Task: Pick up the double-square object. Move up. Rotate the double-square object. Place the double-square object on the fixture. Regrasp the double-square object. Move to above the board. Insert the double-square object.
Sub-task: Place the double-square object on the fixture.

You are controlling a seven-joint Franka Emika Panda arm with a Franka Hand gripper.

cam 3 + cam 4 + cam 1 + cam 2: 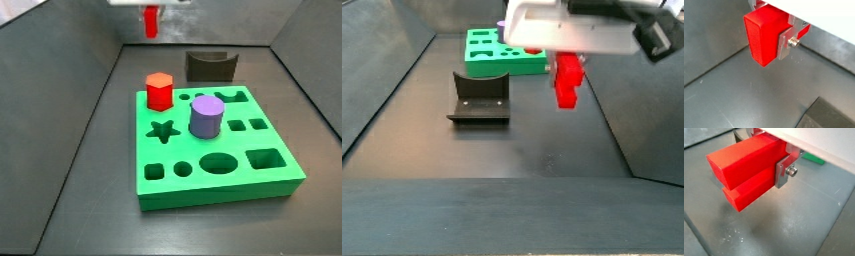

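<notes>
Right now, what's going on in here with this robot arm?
The Franka arm's gripper is shut on the double-square object, a small red piece, and holds it in the air above the floor. The fixture, a dark bracket, stands empty beside it. Beyond that lies the green board, with a red hexagonal peg and a purple cylinder already standing in it. The red piece has not been set on the fixture or inserted yet.

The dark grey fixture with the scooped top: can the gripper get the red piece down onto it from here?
Probably yes. The gripper holds the red double-square object in the air, and the fixture's top looks bare.
</notes>
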